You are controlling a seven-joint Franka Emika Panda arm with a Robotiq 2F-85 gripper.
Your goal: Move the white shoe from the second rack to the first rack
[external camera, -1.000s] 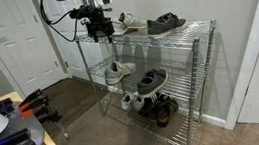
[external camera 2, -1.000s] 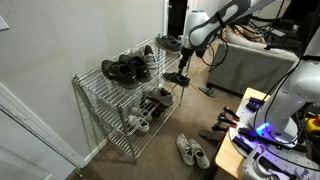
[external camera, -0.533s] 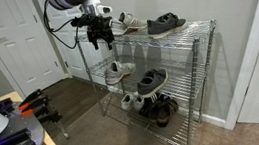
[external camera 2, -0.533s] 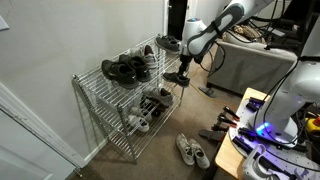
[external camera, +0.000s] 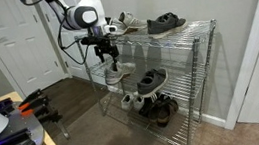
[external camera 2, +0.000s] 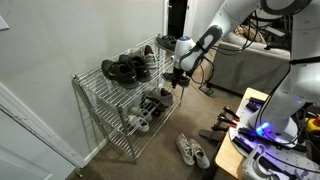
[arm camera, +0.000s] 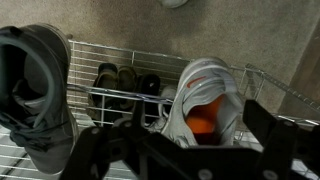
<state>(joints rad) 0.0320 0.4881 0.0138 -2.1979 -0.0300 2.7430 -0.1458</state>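
In an exterior view, my end effector (external camera: 108, 53) has come down from the top to the second rack (external camera: 179, 80). In the wrist view it is open, and the white shoe (arm camera: 205, 85) sits right ahead there, not grabbed yet.
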